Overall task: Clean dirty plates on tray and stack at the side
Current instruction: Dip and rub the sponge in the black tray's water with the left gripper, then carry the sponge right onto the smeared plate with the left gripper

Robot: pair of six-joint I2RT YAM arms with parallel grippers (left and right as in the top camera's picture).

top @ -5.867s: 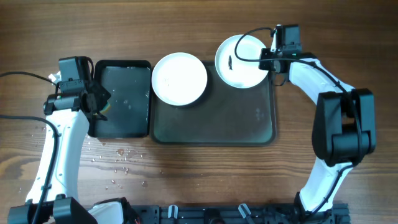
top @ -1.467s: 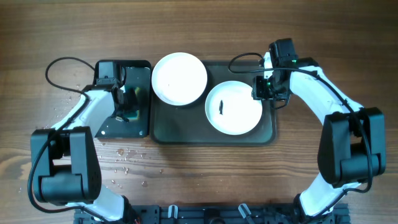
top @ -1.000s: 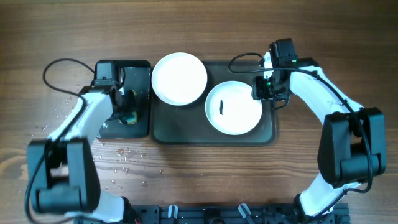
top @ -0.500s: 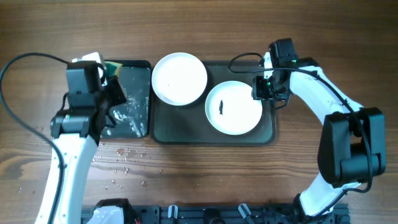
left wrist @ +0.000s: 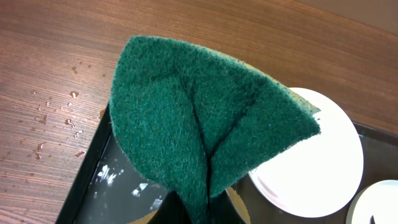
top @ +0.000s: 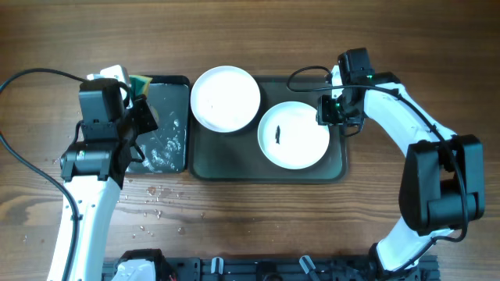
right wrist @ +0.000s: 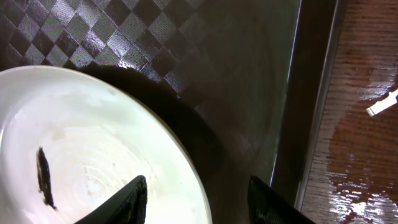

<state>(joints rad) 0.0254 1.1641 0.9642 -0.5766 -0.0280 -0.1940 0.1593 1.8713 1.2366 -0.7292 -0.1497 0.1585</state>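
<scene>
Clamping the green sponge (left wrist: pixel 205 124) in my left gripper (left wrist: pixel 200 210), jaws fully closed on its folded base. It is fanning upward, hanging over the wet black tray (left wrist: pixel 93 186). Next out, just short of 3 o'clock, a white plate (top: pixel 226 97) with no mark is overlapping the far-left corner of the big tray (top: pixel 234 160). Farther, just past 3 o'clock from my left hand, the dirty plate (top: pixel 301 148) is lying flat inside that tray, its dark smear (top: pixel 278 134) running 12-to-6. My right gripper (right wrist: pixel 196 180) is straddling that plate's 2 o'clock rim, jaws parted, apparently not pinching. Judging: the sponge arm is needing to cross rightward; the right arm is nearer but carrying no sponge.
</scene>
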